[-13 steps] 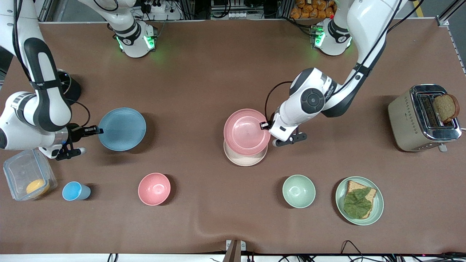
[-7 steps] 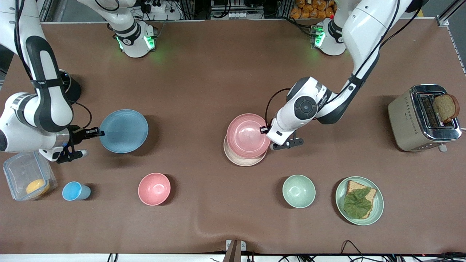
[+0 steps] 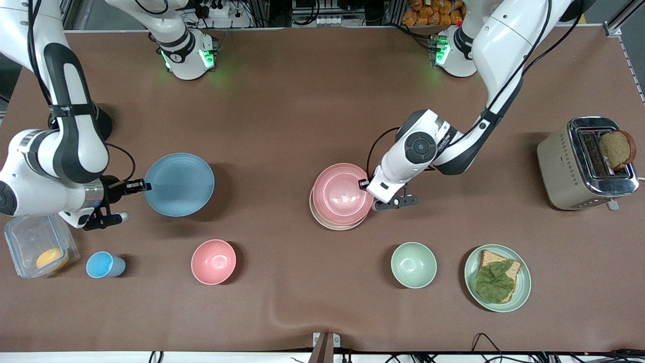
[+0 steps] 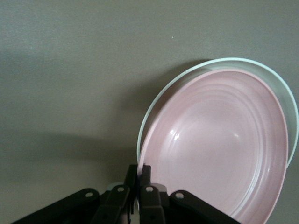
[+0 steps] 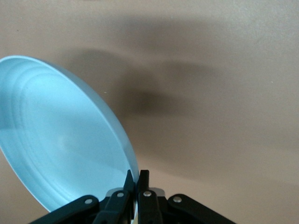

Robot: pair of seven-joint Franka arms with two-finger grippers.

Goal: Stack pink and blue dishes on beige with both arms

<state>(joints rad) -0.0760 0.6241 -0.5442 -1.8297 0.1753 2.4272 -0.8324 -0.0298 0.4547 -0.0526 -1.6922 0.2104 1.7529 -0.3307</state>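
The left tool (image 3: 364, 183) is clamped on the pink plate's (image 3: 341, 195) rim over the beige plate (image 3: 327, 222); an off-centre release could leave it tilted. The right tool (image 3: 142, 187) grips the blue plate (image 3: 179, 185), which could slip from its thin rim hold.

A pale pink plate (image 3: 342, 195) is clamped between black jaws, over a cream-beige plate (image 3: 322, 222); a light blue plate (image 3: 179, 185) is likewise clamped above the brown surface (image 3: 302, 111).

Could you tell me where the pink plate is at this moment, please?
In the front view the pink plate sits mid-table over the beige plate, almost covering it, its rim pinched by the left end effector.
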